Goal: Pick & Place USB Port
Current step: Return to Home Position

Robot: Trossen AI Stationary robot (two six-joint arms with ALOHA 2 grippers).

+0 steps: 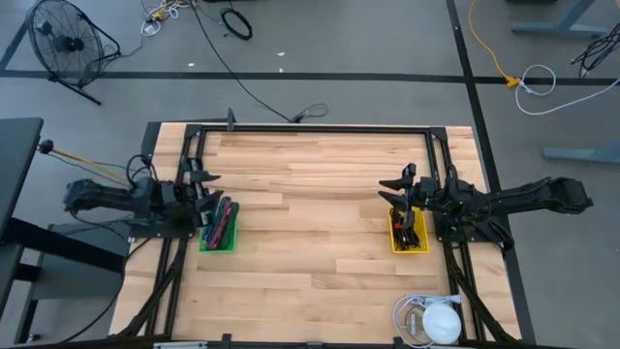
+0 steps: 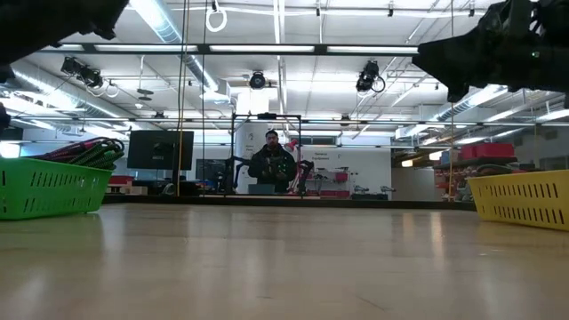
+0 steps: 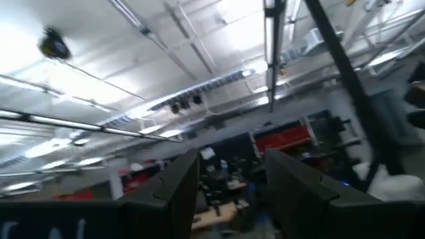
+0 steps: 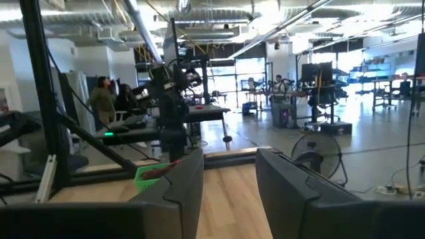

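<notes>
Step in hand, as you'd judge it: sorting done, arms going home.

- Left gripper [image 1: 205,189]: at the table's [image 1: 320,194] left edge, over the far end of the green bin [image 1: 218,249]. Fingers apart, nothing between them. Its wrist camera looks up at the ceiling lights, so the wrist is tipped high.
- Right gripper [image 1: 392,192]: at the right edge, high above the far end of the yellow bin [image 1: 410,249]. Fingers apart, empty. Its camera looks level across the boards toward the other arm.
- Cables [image 1: 223,221]: bundled in the green bin, red and dark strands; from table height they mound above the rim.
- Dark pieces [image 1: 407,225] lie in the yellow bin. Likely the adaptors, but you cannot make out their shape.
- No charger part shows on the boards between the bins.
- White round thing [image 1: 441,322] with a cord at the near right corner, well apart from both bins. You cannot tell what it is.
- A person [image 2: 271,164] stands in the room beyond the table.

Next move: draw each arm back and fold it to rest. No need to lift clear of the bin rims first; both grippers hang high over them, and the cable mound sits too low to snag the left one. Nothing is carried, so no grip to mind. Check that the white thing is not part of the job before you call it finished.
</notes>
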